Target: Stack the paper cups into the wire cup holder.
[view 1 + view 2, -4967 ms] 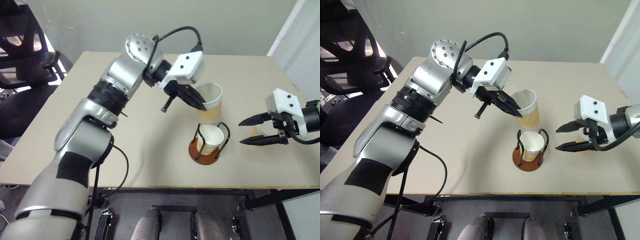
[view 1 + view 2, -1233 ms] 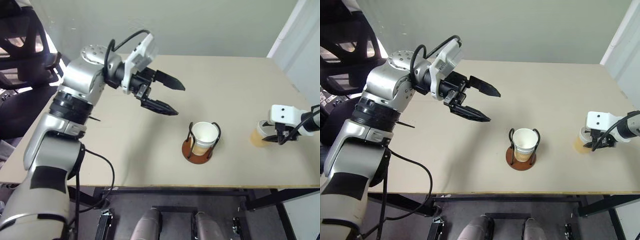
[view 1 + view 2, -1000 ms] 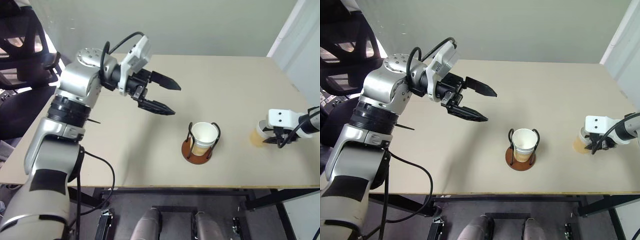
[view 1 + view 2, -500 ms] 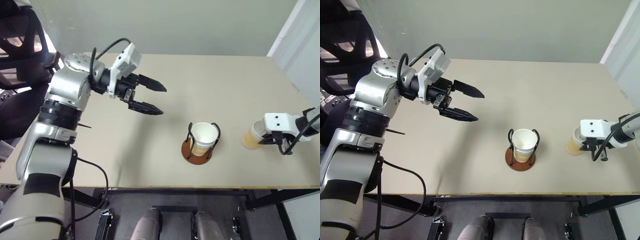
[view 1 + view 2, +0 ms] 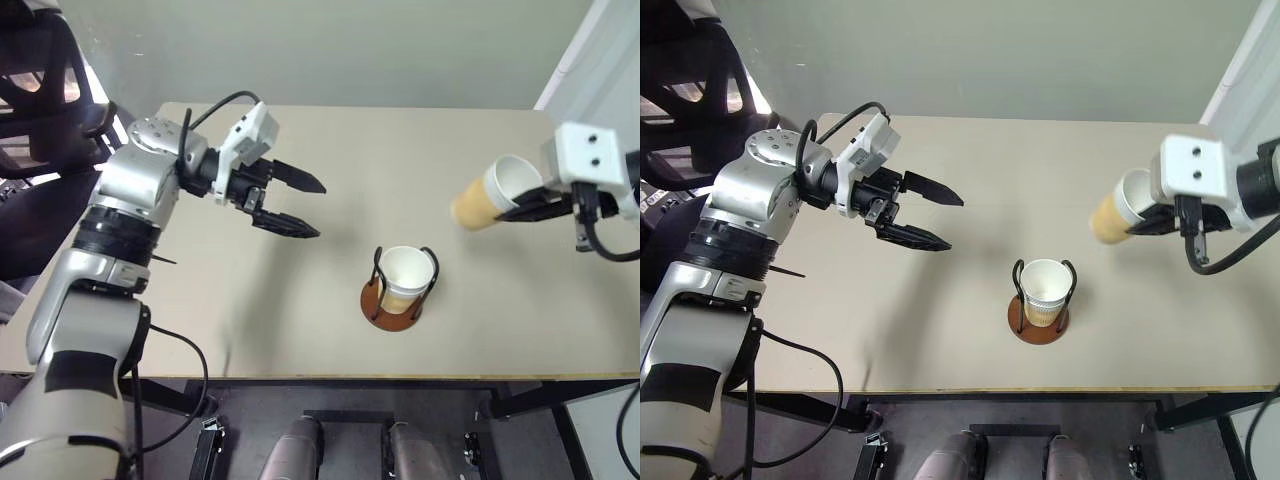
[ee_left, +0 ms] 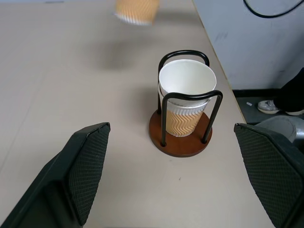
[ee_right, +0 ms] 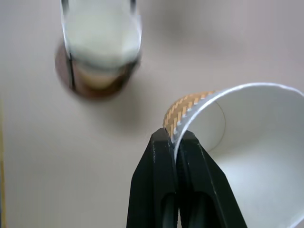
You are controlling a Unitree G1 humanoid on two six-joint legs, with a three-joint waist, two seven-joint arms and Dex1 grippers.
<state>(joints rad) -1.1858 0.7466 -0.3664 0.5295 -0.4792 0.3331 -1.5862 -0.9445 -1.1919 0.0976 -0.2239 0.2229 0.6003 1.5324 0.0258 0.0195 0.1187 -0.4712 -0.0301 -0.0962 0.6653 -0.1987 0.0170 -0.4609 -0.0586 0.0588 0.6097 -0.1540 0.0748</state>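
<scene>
The right gripper (image 7: 175, 142) is pinched tight on the wall of a paper cup (image 5: 487, 194), one black finger inside the rim and the other outside, so the cup hangs in the air off the fingertips. The cup lies tipped on its side, its white mouth turned back toward the gripper and its tan base pointing away toward the middle of the table (image 5: 470, 330). Its outside carries a yellow-orange zigzag pattern — the inside is plain white with a rolled white rim. Below and ahead of this gripper, on the tabletop, stands the wire cup holder (image 5: 395, 303): a round reddish-brown disc with two thin black wire arches rising from it. Nested cups (image 6: 186, 95) stand upright between those arches, mouth up, the same zigzag showing on the lower wall. The held cup is well apart from the holder, higher and off to the right gripper's side. Farther out, across the holder, the left gripper (image 5: 302, 206) hangs above the table with its two black fingers spread wide and nothing between them — pointing toward the holder but well clear of it.
</scene>
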